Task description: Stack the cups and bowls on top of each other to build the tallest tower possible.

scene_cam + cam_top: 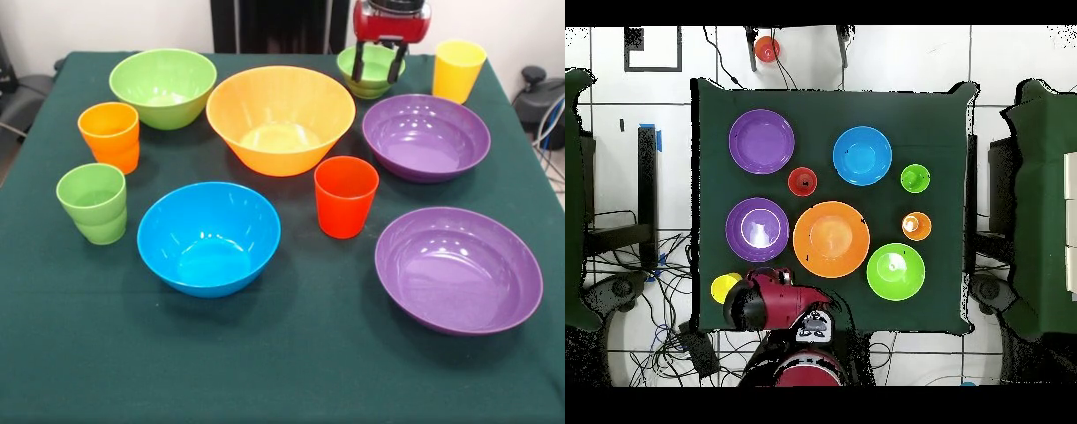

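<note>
In the front view the end effector (379, 65) is hanging spread above the small green bowl (368, 71) beside the yellow cup (457, 71); nothing is being stacked yet; in the overhead view the arm is hiding that bowl; next it needs lowering and pinching the rim.

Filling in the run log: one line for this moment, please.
stage: nothing stacked | gripper: open, above small light-green bowl | cups, bowls: all separate on table | tower: not started
</note>
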Available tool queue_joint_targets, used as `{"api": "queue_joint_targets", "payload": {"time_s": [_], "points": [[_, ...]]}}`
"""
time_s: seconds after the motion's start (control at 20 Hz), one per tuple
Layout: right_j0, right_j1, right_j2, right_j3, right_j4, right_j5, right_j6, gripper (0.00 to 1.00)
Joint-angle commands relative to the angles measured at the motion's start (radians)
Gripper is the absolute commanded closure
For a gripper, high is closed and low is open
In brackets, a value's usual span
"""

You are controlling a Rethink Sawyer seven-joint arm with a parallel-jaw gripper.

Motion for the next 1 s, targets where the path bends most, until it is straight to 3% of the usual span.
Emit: {"api": "queue_joint_targets", "payload": {"time_s": [0.05, 0.25, 0.45, 0.6, 0.85, 1.0], "points": [[0.008, 0.051, 0.036, -0.105, 0.002, -0.032, 0.145, 0.00], [0.017, 0.075, 0.031, -0.114, 0.004, -0.049, 0.152, 0.00], [0.006, 0.015, 0.041, -0.062, -0.012, -0.040, 0.156, 0.00], [-0.001, -0.037, 0.044, -0.041, -0.016, 0.020, 0.140, 0.00], [0.023, -0.006, 0.026, -0.063, -0.002, 0.020, 0.144, 0.00], [0.036, -0.030, 0.022, -0.068, 0.005, 0.052, 0.140, 0.00]]}}
